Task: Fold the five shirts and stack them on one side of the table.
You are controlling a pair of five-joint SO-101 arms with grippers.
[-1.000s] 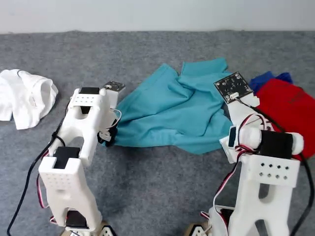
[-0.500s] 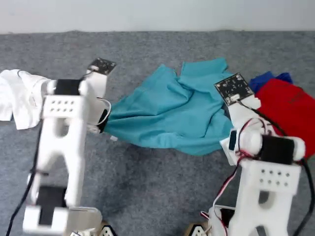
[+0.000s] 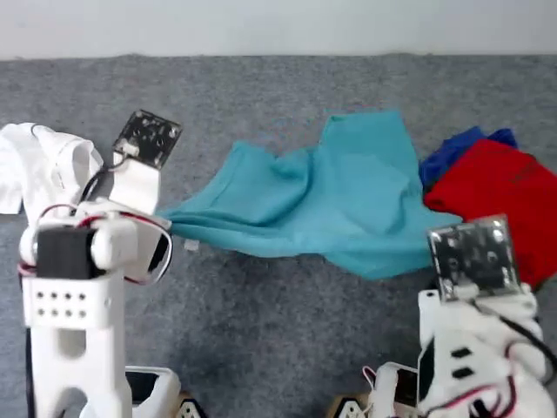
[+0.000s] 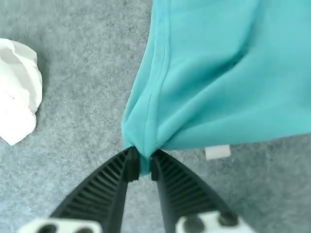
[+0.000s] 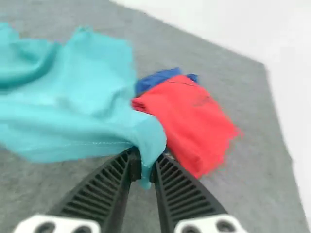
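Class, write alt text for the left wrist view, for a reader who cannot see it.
The left gripper is shut on a bunched edge of the teal shirt, which spreads away from it over the grey table. A crumpled white shirt lies apart from the teal one.

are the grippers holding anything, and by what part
Both are shut on the teal shirt: the left gripper pinches a bunched hemmed edge at one end, the right gripper a corner at the other end.
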